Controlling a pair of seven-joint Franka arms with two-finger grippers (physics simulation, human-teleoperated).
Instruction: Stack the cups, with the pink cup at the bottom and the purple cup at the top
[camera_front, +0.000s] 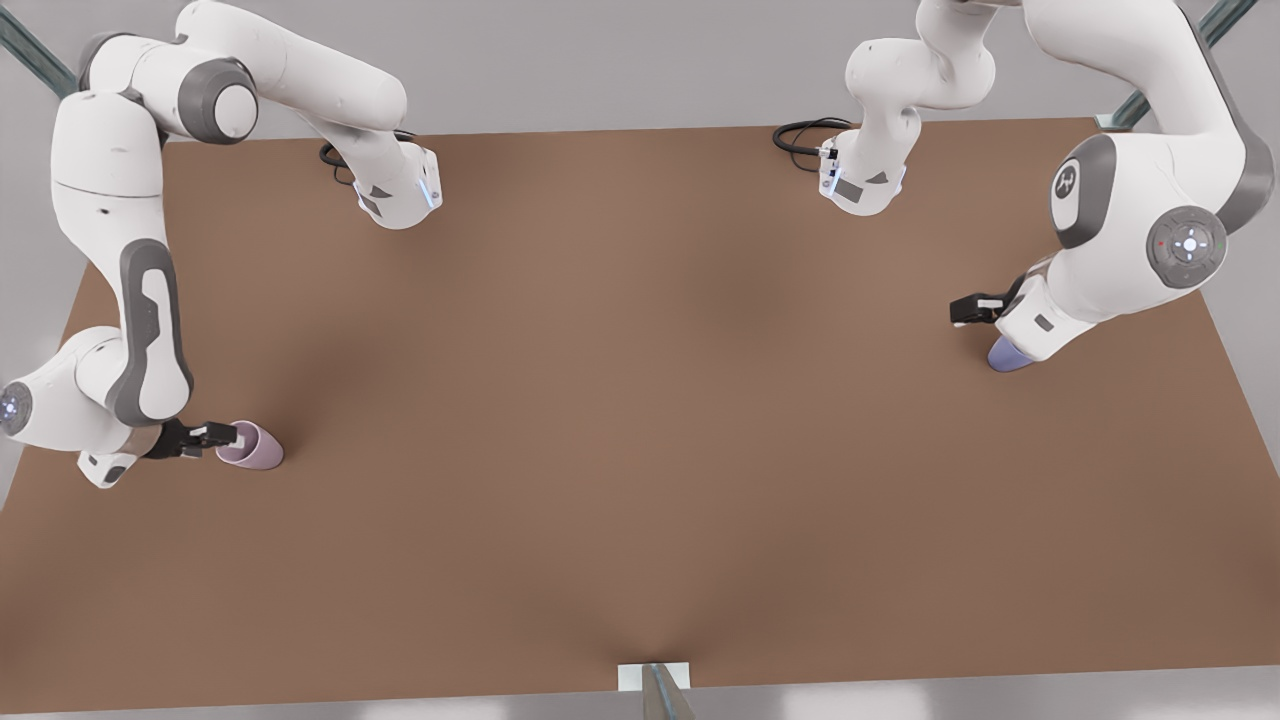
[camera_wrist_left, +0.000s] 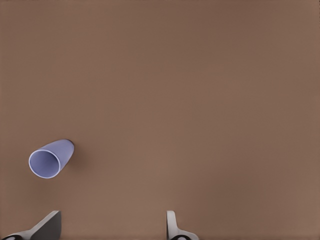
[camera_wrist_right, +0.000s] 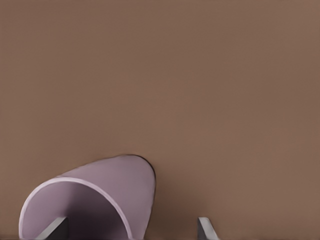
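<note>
The pink cup (camera_front: 255, 447) stands near the front view's left edge of the table. My right gripper (camera_front: 212, 436) is at its rim. In the right wrist view the pink cup (camera_wrist_right: 115, 192) is close up and my right gripper (camera_wrist_right: 131, 231) is open. One fingertip (camera_wrist_right: 56, 229) is inside the cup and the other stands outside its wall. The purple cup (camera_front: 1008, 356) stands at the front view's right, partly hidden under my left arm's hand. My left gripper (camera_front: 972, 310) hovers beside it. In the left wrist view the purple cup (camera_wrist_left: 50, 158) lies off to one side of my open left gripper (camera_wrist_left: 112, 230).
The brown table (camera_front: 640, 400) stretches wide between the two cups. Both arm bases and their black cables (camera_front: 805, 135) sit at the far edge. A small metal bracket (camera_front: 655, 680) is at the near edge.
</note>
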